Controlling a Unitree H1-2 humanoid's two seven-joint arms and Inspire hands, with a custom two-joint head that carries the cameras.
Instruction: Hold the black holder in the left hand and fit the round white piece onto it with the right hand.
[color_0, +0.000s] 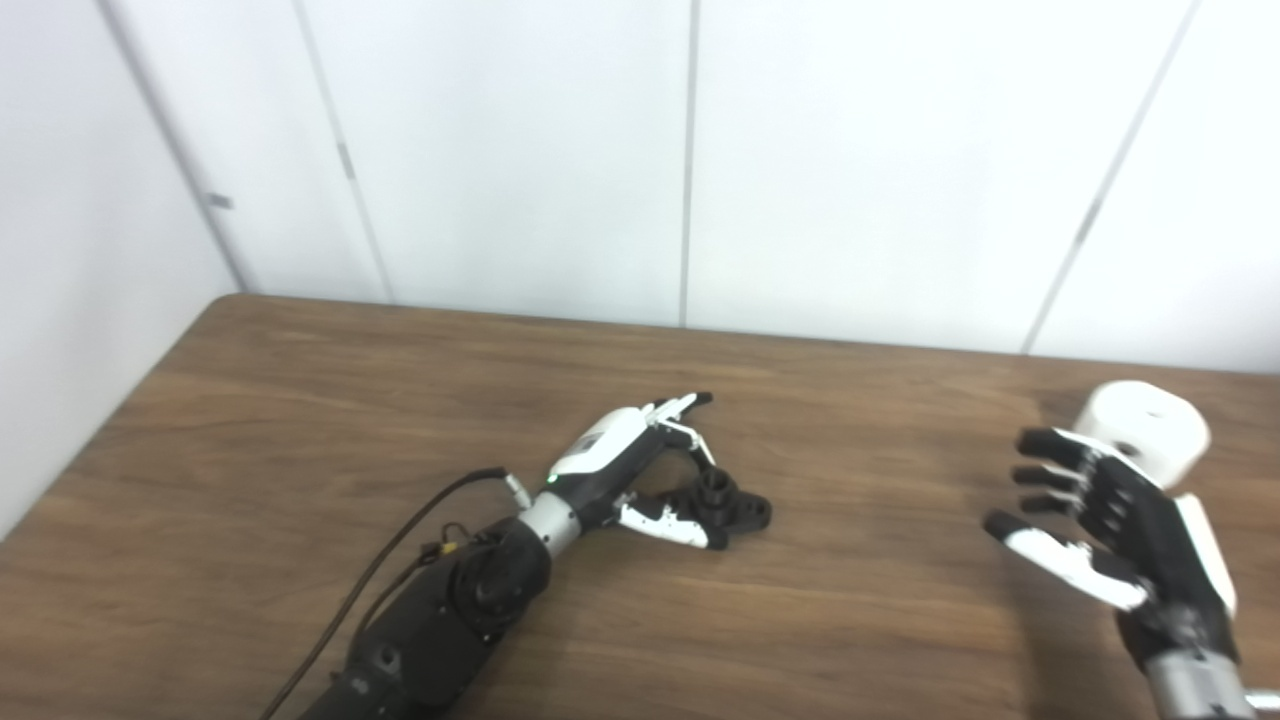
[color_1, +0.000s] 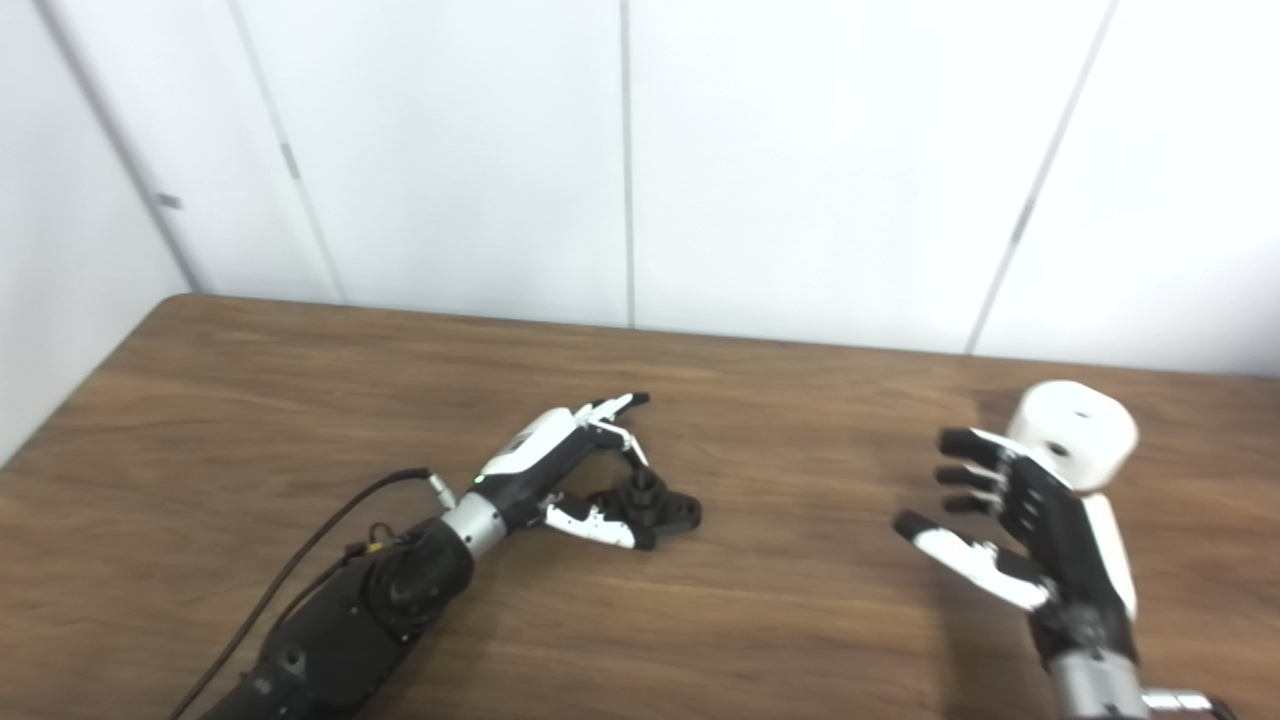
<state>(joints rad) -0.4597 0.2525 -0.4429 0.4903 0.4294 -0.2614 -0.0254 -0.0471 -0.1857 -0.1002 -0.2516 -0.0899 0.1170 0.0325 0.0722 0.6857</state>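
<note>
Brown wood-grain table carries everything, and the small black plastic holder with its short upright post is the thing to steer by. It lies flat on the wood near the middle, post pointing up. The left hand is right at it, coming in from the holder's near-left side: fingers arch over the far side, the black-tipped white thumb lies along the near side, touching it. The index finger and thumb look closed on it, so I would call that hand gripping the holder.

Well away to the holder's right, near the table's far edge, sits the round white cylindrical piece, tipped a little, a small hole showing in its top face. The right hand is just on the holder side of it, palm facing the white piece, fingers splayed, holding nothing; whether the fingertips touch it I cannot tell. The piece lies beyond and slightly right of that hand, so a short reach outward should close on it.
</note>
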